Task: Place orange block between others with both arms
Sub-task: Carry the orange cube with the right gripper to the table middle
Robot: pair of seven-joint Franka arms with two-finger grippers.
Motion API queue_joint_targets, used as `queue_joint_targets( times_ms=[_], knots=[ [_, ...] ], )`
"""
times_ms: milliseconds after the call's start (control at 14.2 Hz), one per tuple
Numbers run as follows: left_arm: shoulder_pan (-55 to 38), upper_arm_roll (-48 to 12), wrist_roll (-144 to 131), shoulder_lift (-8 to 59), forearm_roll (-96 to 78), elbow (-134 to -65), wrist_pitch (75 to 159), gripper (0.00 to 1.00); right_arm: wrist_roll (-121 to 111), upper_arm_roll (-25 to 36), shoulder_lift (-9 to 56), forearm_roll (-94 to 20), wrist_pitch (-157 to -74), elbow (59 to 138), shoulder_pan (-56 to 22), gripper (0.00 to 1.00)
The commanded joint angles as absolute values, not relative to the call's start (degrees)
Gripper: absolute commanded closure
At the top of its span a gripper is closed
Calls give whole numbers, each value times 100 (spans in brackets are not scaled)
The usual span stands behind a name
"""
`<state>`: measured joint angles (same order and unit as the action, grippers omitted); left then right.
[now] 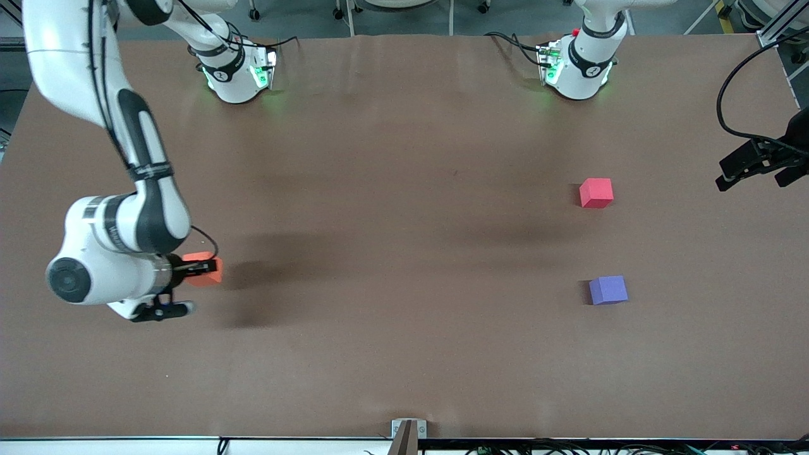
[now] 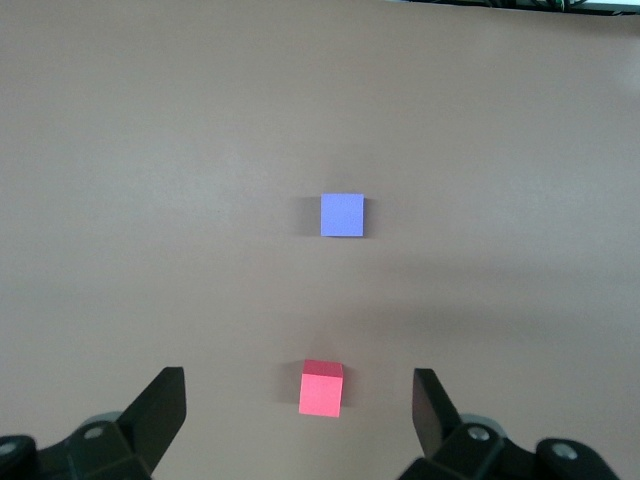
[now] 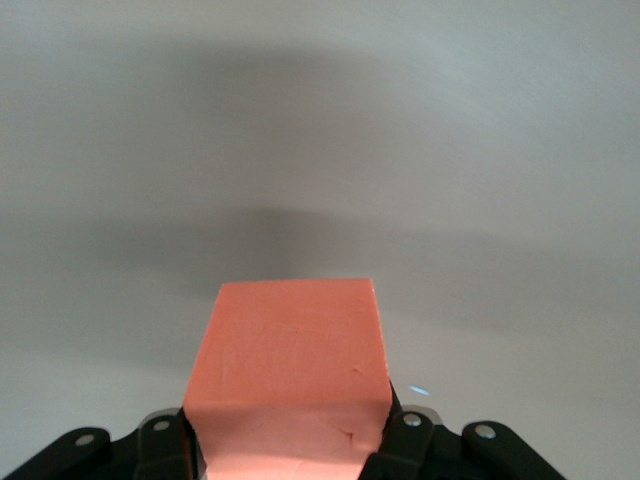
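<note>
The orange block is clamped between the jaws of my right gripper, low at the right arm's end of the table. The block is held clear of the surface. The red-pink cube and the purple-blue cube stand apart at the left arm's end, the purple-blue one nearer the front camera. My left gripper hangs open and empty high over that end of the table, looking down on both cubes.
A brown cover spans the table. The two arm bases stand along its farthest edge. A small metal bracket sits at the edge nearest the front camera. A black cable loops above the left gripper.
</note>
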<state>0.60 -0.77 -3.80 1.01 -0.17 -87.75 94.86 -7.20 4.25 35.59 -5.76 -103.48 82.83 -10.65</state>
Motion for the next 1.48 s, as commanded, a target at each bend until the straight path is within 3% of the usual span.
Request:
queue_joint_targets(
  times_ms=[0, 282, 634, 845, 1408],
  knots=[
    [97, -105, -431, 35, -18, -8789, 9466, 0, -747, 510, 3595, -606, -10423, 8113, -2194, 54],
    [97, -105, -431, 35, -18, -8789, 9466, 0, -2139, 501, 3971, -598, -11670, 7850, -3365, 54],
    [105, -79, -343, 61, -18, -8824, 9466, 0, -3778, 536, 4763, -528, -11611, 6655, -4085, 53],
    [105, -79, -343, 70, -18, -8868, 9466, 0, -3797, 519, 4991, 489, -11619, 6557, -4596, 53],
    [114, -70, -352, 123, -44, -8903, 9422, 0, -3771, 562, 5563, 826, -11593, 6346, -5168, 52]
  ],
)
